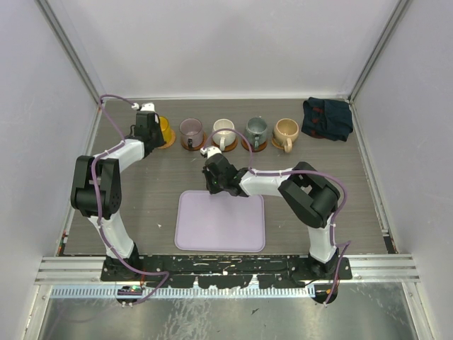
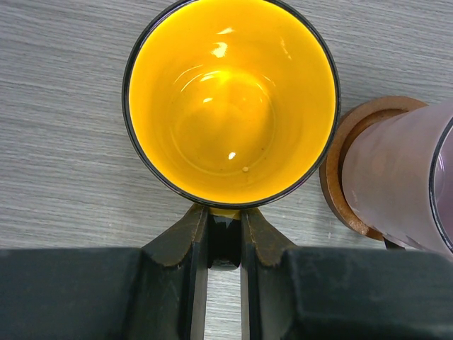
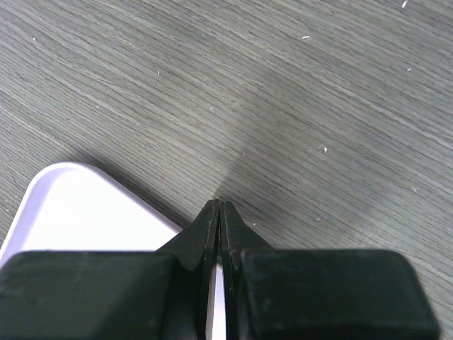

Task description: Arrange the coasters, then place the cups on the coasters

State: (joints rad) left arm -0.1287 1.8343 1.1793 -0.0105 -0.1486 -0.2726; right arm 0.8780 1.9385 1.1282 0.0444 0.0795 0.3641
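While the left claw [image 2: 224,225] is clamped on the dark handle of the yellow cup [image 2: 230,99], one finger pressing each side of it, that cup stands at the left end of a row along the far side of the bench [image 1: 152,188]. Whether a disc lies under it cannot be told from the wrist view (the wide rim hides whatever is below). Just to its right stands the purple cup [image 2: 396,177], on a brown coaster [image 2: 347,152] whose edge shows beyond its base, close to the yellow cup but apart from it. Further right along the row come the white cup [image 1: 224,132], the green cup [image 1: 256,129] and the tan cup [image 1: 286,132], each on one of the coasters [image 1: 255,147]. A dark blue cloth [image 1: 327,118] lies in the far right corner. The right claw [image 3: 218,212] is pressed together with nothing in it, low over bare wood at the far edge of the lavender tray [image 3: 85,209], well short of the cups.
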